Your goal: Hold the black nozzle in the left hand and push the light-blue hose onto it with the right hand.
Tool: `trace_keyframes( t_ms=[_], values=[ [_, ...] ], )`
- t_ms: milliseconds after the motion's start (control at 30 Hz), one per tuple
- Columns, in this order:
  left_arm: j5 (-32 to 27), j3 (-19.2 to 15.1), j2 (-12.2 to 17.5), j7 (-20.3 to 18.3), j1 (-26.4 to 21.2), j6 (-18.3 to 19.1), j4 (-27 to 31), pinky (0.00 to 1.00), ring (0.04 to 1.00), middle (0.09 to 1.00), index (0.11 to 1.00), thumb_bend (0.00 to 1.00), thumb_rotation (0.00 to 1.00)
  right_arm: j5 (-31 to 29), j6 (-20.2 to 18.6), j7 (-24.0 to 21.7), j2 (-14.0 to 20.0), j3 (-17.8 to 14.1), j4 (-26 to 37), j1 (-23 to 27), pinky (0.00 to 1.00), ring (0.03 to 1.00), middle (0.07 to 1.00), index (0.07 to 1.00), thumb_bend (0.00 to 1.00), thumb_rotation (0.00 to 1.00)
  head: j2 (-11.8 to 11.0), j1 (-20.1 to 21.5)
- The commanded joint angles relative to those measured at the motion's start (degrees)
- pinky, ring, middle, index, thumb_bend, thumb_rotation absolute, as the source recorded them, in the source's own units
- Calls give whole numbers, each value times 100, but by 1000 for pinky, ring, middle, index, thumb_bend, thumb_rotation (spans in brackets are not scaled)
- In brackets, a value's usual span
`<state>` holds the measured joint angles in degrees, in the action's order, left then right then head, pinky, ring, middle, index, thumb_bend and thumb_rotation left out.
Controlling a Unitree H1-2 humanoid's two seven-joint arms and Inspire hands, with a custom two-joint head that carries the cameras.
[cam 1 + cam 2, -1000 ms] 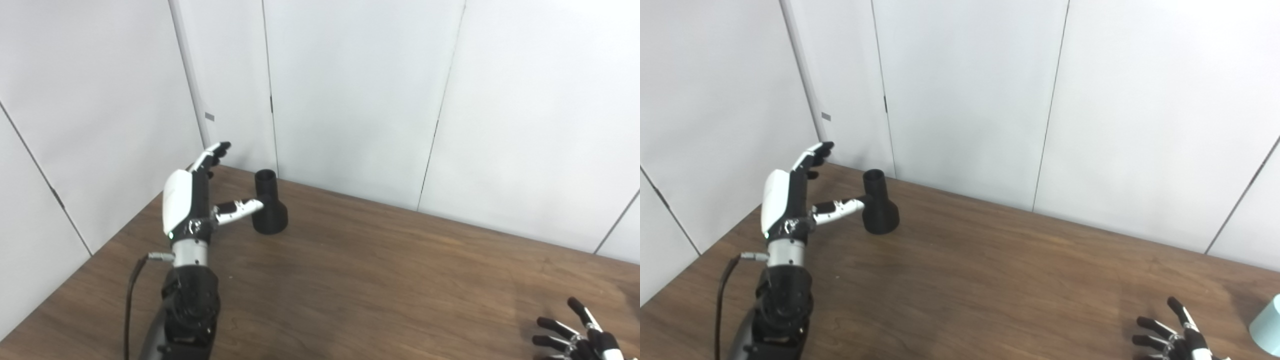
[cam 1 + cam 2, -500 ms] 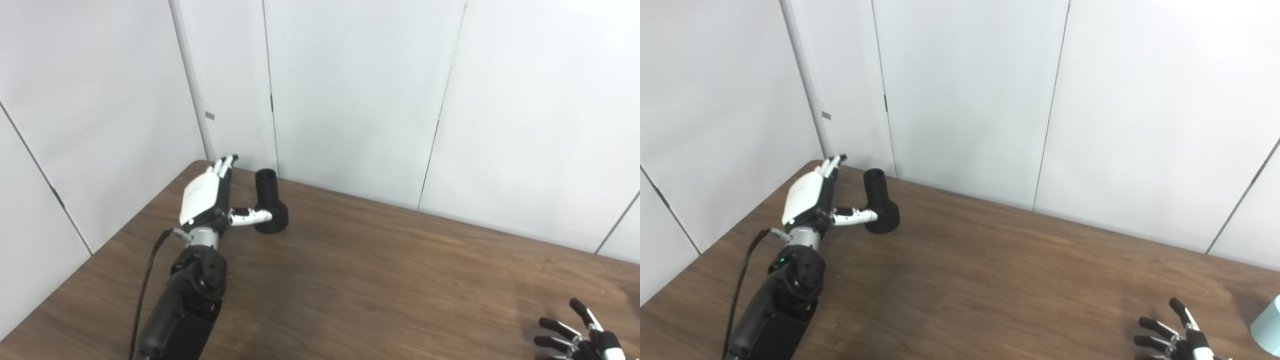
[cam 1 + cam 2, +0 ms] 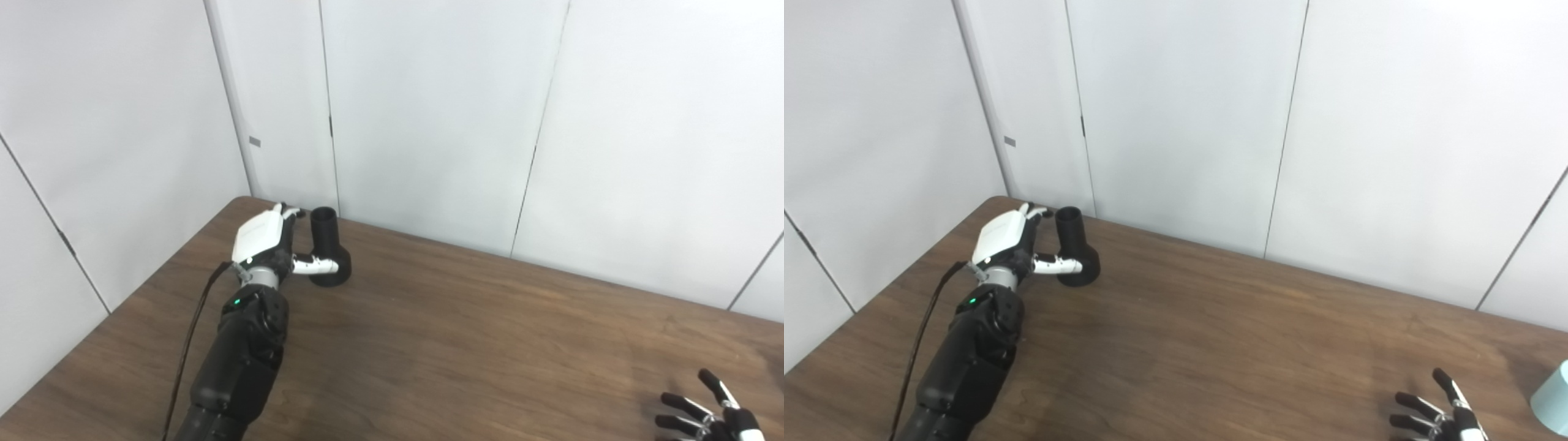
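The black nozzle point(image 3: 329, 251) stands upright on its wide base near the table's far left corner, narrow neck up. My left hand point(image 3: 269, 242) is right beside it on the left, open, with the thumb across the front of the nozzle's base and the fingers curling toward the neck. Whether it touches is unclear. My right hand point(image 3: 1439, 413) rests open at the bottom right, fingers spread, holding nothing. The light-blue hose point(image 3: 1554, 398) shows only as a pale end at the right edge of the right eye view.
The brown wooden table point(image 3: 465, 343) runs up to white wall panels point(image 3: 429, 122) directly behind the nozzle. A black cable point(image 3: 190, 343) hangs along my left forearm. The table's left edge lies close to the left arm.
My left hand has dropped and reached forward from a raised pose to the nozzle's left side, its fingers curling in toward the neck. The right hand has barely moved.
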<state>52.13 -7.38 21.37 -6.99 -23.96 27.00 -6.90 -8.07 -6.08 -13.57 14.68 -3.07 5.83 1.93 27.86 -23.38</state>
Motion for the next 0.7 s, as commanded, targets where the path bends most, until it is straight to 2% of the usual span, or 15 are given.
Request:
trace_keyframes(
  t_ms=[0, 167, 433, 567, 667],
  values=[
    [85, -49, 84, 209, -358, -9, -71, 1000, 1000, 1000, 871, 1000, 426, 48, -21, 36, 95, -31, 124, -4, 562, 700, 786, 981, 502, 1000, 18, 18],
    [-70, -114, 49, 132, -447, -9, -315, 1000, 1000, 1000, 895, 1000, 429, 91, -160, 102, 69, -48, 263, -29, 561, 695, 778, 974, 496, 1000, 57, 37],
    [-1, -248, -143, 14, -506, -9, -559, 1000, 1000, 1000, 901, 1000, 427, 158, -437, 151, 47, -42, 587, -85, 559, 693, 780, 980, 475, 1000, 158, 56],
    [152, -295, -268, 51, -552, -9, -785, 1000, 962, 943, 865, 1000, 419, 157, -653, 169, 42, -51, 779, -120, 576, 701, 789, 989, 459, 1000, 213, 76],
    [127, -325, -331, 83, -595, -9, -942, 995, 932, 929, 876, 1000, 404, 140, -794, 153, 52, -56, 890, -133, 594, 703, 784, 996, 451, 1000, 242, 97]
  ],
)
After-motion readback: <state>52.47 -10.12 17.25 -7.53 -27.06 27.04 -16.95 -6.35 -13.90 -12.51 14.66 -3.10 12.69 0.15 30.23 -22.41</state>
